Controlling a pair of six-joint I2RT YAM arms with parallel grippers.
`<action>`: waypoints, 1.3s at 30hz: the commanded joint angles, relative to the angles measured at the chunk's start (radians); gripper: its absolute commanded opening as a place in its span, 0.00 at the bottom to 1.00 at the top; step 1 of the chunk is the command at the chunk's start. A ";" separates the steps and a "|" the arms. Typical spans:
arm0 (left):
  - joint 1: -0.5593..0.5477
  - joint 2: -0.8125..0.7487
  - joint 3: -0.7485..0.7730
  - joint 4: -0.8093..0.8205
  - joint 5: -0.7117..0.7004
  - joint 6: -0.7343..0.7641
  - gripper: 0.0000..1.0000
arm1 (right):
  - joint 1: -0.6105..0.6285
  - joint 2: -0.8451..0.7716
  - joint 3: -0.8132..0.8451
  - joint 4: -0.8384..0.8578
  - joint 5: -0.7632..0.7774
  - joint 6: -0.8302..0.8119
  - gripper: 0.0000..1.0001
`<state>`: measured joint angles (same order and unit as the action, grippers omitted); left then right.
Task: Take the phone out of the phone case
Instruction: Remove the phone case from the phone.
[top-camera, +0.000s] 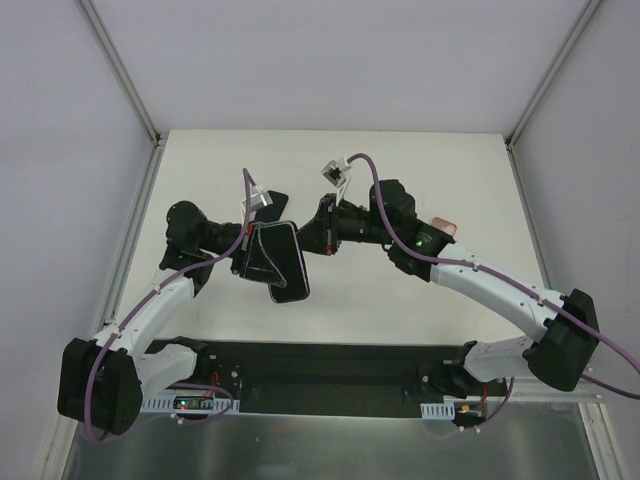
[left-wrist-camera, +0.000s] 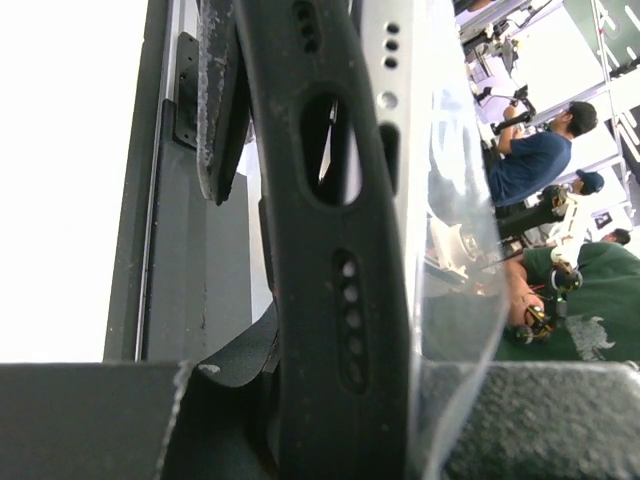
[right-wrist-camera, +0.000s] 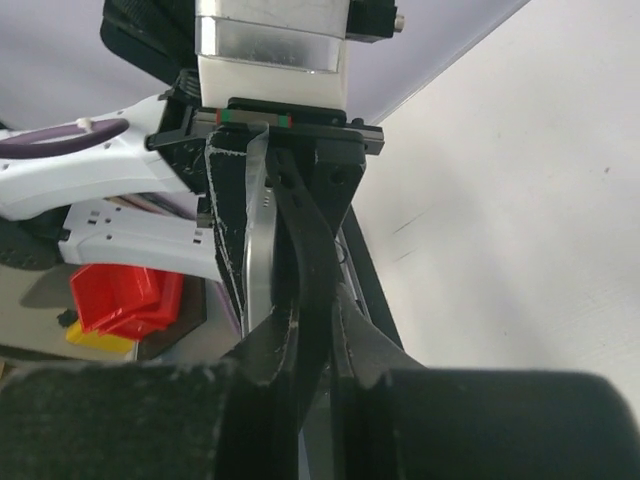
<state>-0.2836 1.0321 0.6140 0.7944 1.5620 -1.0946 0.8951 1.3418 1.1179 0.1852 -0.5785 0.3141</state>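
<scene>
Where the top camera looks down, the phone (top-camera: 283, 262) hangs off the table (top-camera: 450, 180), left of its middle, caught between both arms. Its broad dark face is turned up. Its long axis runs from the far edge toward the near edge, with the near end leaning slightly right. The left gripper (top-camera: 255, 245) meets it from the left and the right gripper (top-camera: 312, 232) from the right, at the far half of its length. From the left wrist, the black phone case (left-wrist-camera: 340, 300) rises edge-on through the frame, its port slot and rows of small holes facing the lens. The phone's silver edge (left-wrist-camera: 385, 110) lies just beside it on the right. Both pass between the left fingers (left-wrist-camera: 80, 420), which are clamped across phone and case together. From the right wrist, the case (right-wrist-camera: 312, 270) and the silver phone edge (right-wrist-camera: 258, 270) again stand edge-on, running straight away from the lens. The right gripper (right-wrist-camera: 300, 420) has its fingers (right-wrist-camera: 110, 420) drawn in tight on the black case rim. Beyond, the left gripper (right-wrist-camera: 285, 230) pinches the pair from both sides.
</scene>
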 joint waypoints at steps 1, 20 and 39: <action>-0.003 0.019 0.184 -0.020 -0.276 0.009 0.00 | 0.116 0.074 -0.076 -0.273 0.013 -0.086 0.02; 0.038 0.066 0.191 -0.110 -0.344 0.042 0.87 | 0.033 0.040 -0.162 -0.386 0.359 0.069 0.01; 0.101 0.091 0.250 -0.483 -0.482 0.275 0.99 | -0.038 0.002 -0.210 -0.395 0.498 0.181 0.01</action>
<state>-0.1944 1.1267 0.8391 0.3576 1.1225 -0.8822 0.8734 1.3674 0.8711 -0.2359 -0.1390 0.4301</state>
